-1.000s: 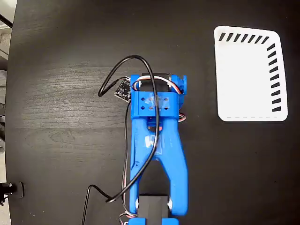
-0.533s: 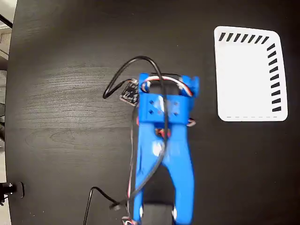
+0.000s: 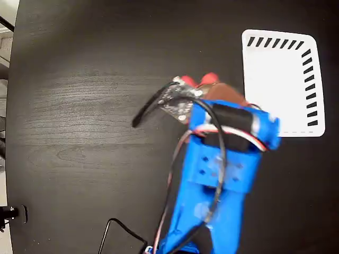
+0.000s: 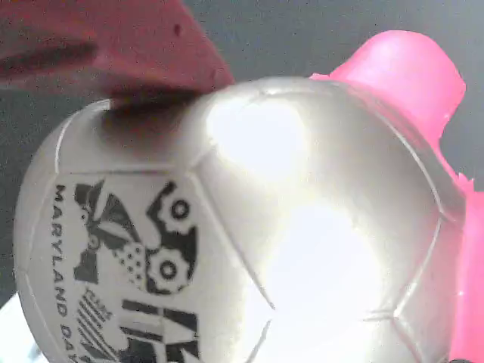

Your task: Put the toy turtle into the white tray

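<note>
The toy turtle (image 3: 225, 93) shows in the fixed view as two red-pink legs poking out beyond my blue arm's wrist (image 3: 233, 127), just left of the white tray (image 3: 275, 79). The tray lies flat at the upper right, with black slanted slots along its top and right edges and nothing on it. In the wrist view the turtle's shiny shell (image 4: 302, 227) with its black-and-white sticker fills the frame. A red finger (image 4: 113, 45) presses on its top left, and a pink limb sticks out at the upper right. My gripper (image 3: 212, 91) is shut on the turtle; the other finger is hidden.
The black wooden table (image 3: 79, 106) ends at its left edge near a pale floor. A black cable (image 3: 175, 174) loops along the arm, and a small circuit board (image 3: 177, 101) sits by the wrist. A small black fitting (image 3: 13, 214) stands at the lower left.
The arm has swung right and a little back, toward the tray. The turtle's red legs, hidden under the wrist before, now show beside the tray's left edge.
</note>
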`<state>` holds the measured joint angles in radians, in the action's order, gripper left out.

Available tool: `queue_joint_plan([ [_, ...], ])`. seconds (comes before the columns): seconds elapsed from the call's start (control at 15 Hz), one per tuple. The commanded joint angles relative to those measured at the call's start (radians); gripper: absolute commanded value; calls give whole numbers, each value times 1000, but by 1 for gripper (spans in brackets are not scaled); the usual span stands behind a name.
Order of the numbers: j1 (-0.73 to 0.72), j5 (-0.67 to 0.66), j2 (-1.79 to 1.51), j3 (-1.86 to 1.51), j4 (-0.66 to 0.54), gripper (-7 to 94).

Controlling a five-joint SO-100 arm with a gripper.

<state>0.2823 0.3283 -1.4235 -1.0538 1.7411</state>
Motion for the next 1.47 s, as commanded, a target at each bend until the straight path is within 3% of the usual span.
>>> queue_joint_plan([
  [0.0, 114, -40, -14, 238, 58, 0],
  [0.6, 334, -132, 509, 784, 58, 0],
  [1.4, 339, -160, 747, 919, 60, 0],
])
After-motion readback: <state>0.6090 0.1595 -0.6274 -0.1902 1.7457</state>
